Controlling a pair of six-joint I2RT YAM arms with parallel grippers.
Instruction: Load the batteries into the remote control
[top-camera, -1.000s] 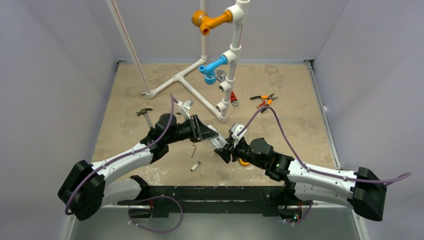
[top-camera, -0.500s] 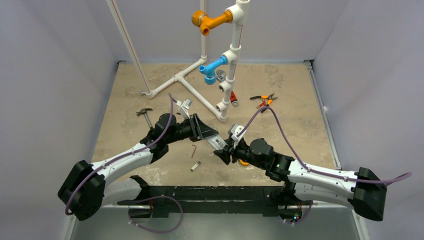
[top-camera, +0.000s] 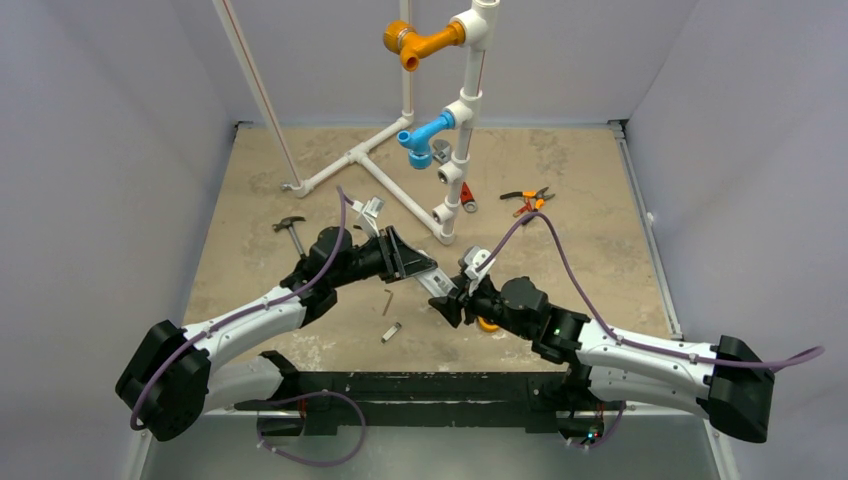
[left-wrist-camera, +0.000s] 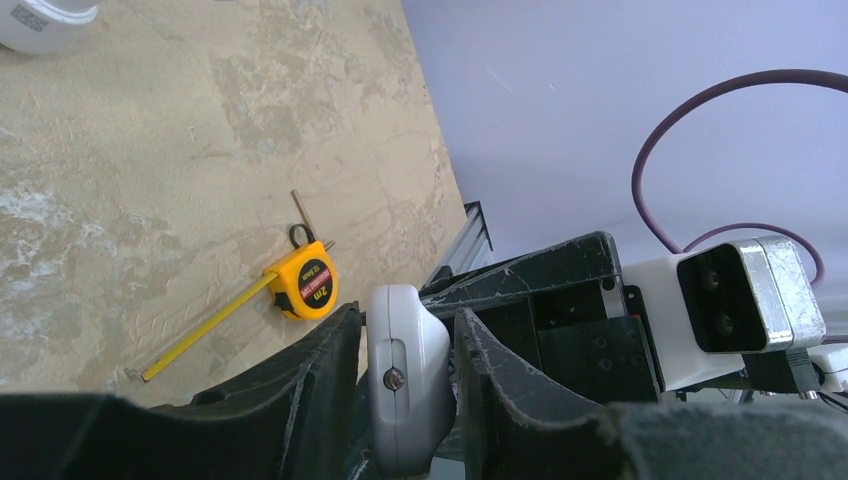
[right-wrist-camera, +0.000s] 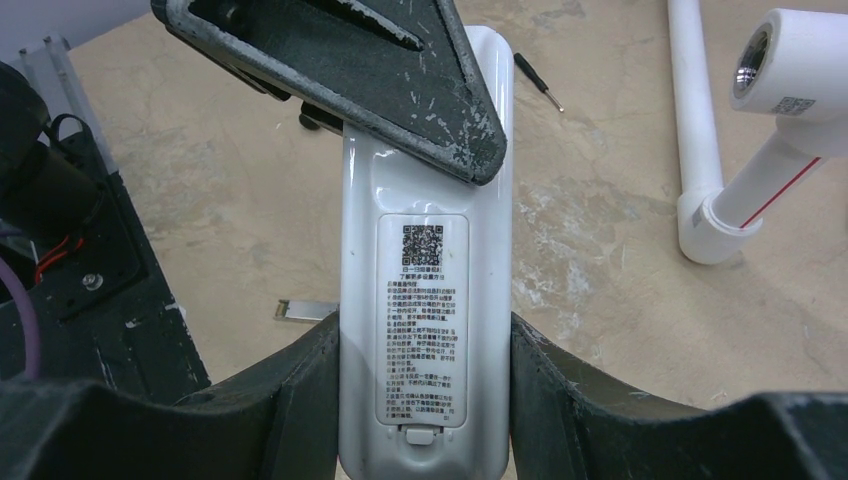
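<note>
- Two grippers meet on one thing: the remote control (right-wrist-camera: 425, 300) hangs above the table between them, and no batteries show in any view.
- Right gripper (right-wrist-camera: 425, 340): its fingers press both long sides of the remote near the end closest to its own palm, so it is holding the handset.
- From that hand the remote's long axis runs straight ahead, away from the wrist. The labelled back faces the right wrist camera, and the small latch tab sits at the palm end.
- Left gripper (left-wrist-camera: 408, 315): it sits at the far end of the remote, which stands edge-on between its narrow jaws. I cannot tell whether the pads touch it or stand just off it.
- Judgement: the battery cover looks closed, so the coming move turns on that lengthwise axis. The right hand steadies the near end, and the left hand is the farther one from the cover's latch.
- Tape measure (left-wrist-camera: 305, 285) lies on the table beyond the left fingers, well apart from the remote.
- Against the earlier top view, both arms and the remote sit in almost the same place, and only the left gripper seems shifted a touch.
</note>
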